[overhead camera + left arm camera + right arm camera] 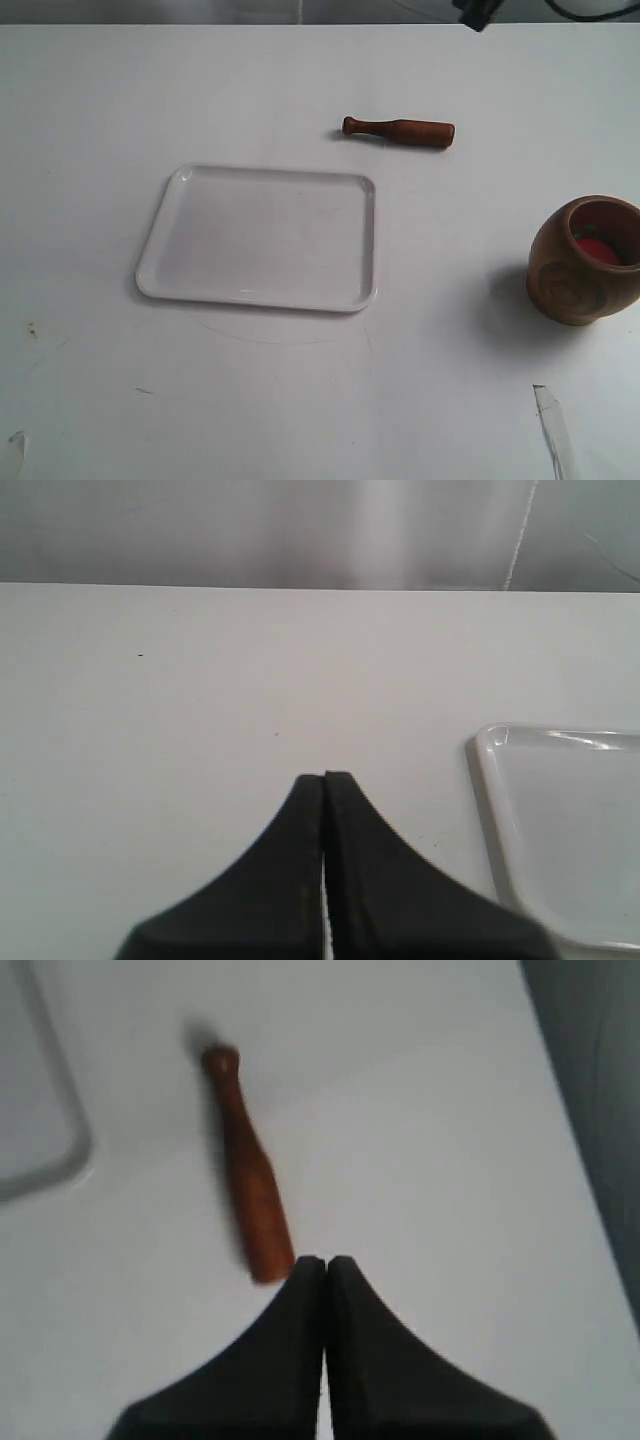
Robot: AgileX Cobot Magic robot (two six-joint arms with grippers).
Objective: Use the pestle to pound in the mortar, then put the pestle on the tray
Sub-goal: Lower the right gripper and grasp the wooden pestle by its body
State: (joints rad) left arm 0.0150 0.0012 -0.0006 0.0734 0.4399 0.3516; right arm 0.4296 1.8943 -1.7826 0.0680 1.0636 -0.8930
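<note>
Opening step, nothing lifted yet. The pestle (398, 131) lies flat just beyond the tray's (371, 240) far right corner, and the mortar (580, 270) stands well off the tray's right side. The right gripper (325, 1260) is still high above the table, away from the pestle, fingers pressed together and empty. The left gripper (323, 776) is well away from the tray. Next, I'd say: spread the fingers and straddle the pestle.

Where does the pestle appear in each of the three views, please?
Exterior view: the pestle lies above and right of the tray, knob pointing left.
Left wrist view: not in it; only a corner of the tray shows.
Right wrist view: the pestle lies ahead of the shut pincer, thick end nearest it.
Shared landmark: the tray, visible in all three.
</note>
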